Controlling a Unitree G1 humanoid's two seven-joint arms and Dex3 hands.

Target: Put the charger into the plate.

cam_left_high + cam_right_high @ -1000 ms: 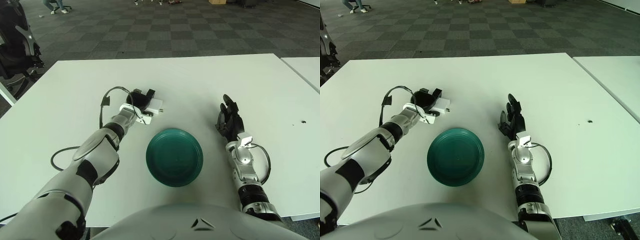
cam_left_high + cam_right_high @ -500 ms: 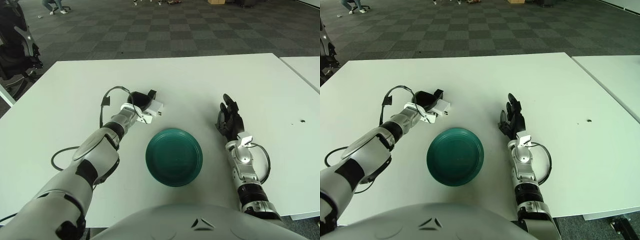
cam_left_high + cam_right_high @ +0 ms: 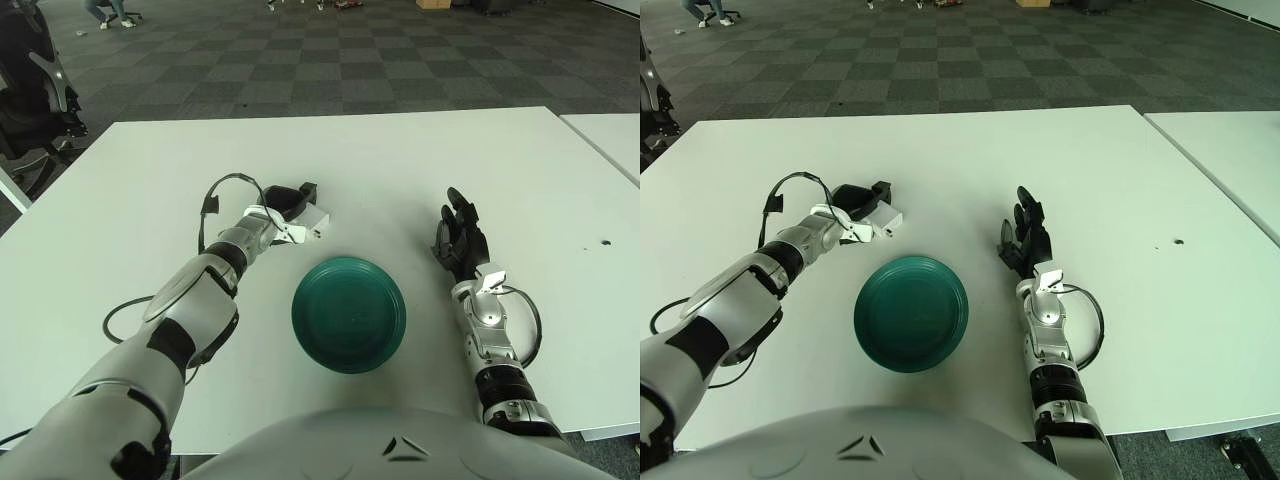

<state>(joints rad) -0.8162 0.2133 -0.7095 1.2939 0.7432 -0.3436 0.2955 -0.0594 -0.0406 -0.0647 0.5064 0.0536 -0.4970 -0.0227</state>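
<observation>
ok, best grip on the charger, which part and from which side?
Take the white charger by its long flat sides, coming from the robot's left and above. It is a small block at the left hand, whose fingers already wrap it from that side. The green plate lies nearer the robot; the right hand shows beside it, on its right.
</observation>
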